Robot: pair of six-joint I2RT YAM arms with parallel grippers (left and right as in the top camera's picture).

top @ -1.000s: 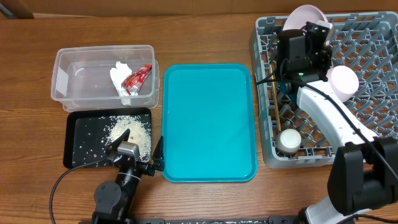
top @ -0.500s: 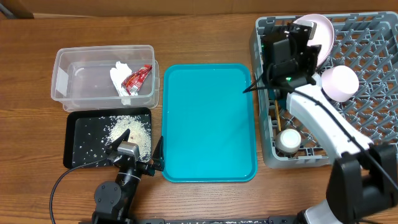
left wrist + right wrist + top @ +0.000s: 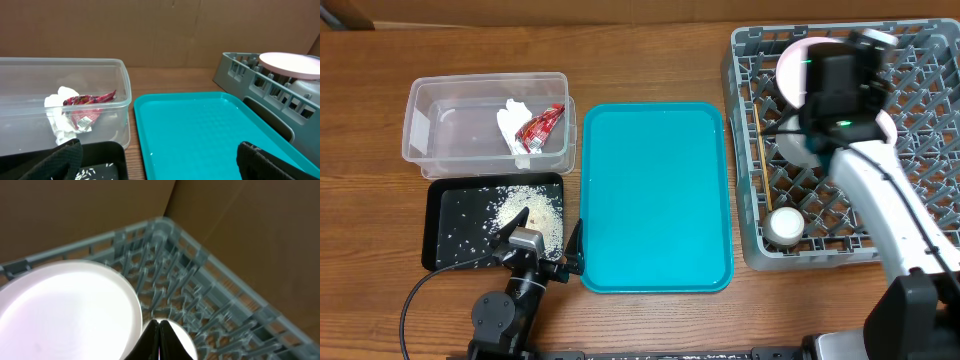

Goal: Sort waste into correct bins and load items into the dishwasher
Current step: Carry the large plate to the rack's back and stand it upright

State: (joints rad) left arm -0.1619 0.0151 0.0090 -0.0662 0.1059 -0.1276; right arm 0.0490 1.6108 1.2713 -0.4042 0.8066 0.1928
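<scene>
The grey dish rack (image 3: 752,245) stands at the right. In it are a pinkish-white plate (image 3: 796,66) standing at the back, chopsticks (image 3: 757,135) along the left wall, and a small white cup (image 3: 783,225) at the front left. A white curved edge (image 3: 792,148) shows left of my right arm; I cannot tell what it is. My right gripper (image 3: 159,330) is shut and empty above the rack, beside the plate (image 3: 65,310). My left gripper (image 3: 160,162) is open and empty at the black tray (image 3: 450,215) with rice (image 3: 525,205). Napkin (image 3: 510,125) and wrapper (image 3: 540,125) lie in the clear tub (image 3: 420,120).
A teal serving tray (image 3: 655,195) lies between the bins and the rack; it also shows in the left wrist view (image 3: 200,130). A brown cardboard wall rises behind the rack. Bare wooden table surrounds everything.
My right arm has swung from the rack's left edge to the right, now over the rack's back middle. The left arm has not moved.
</scene>
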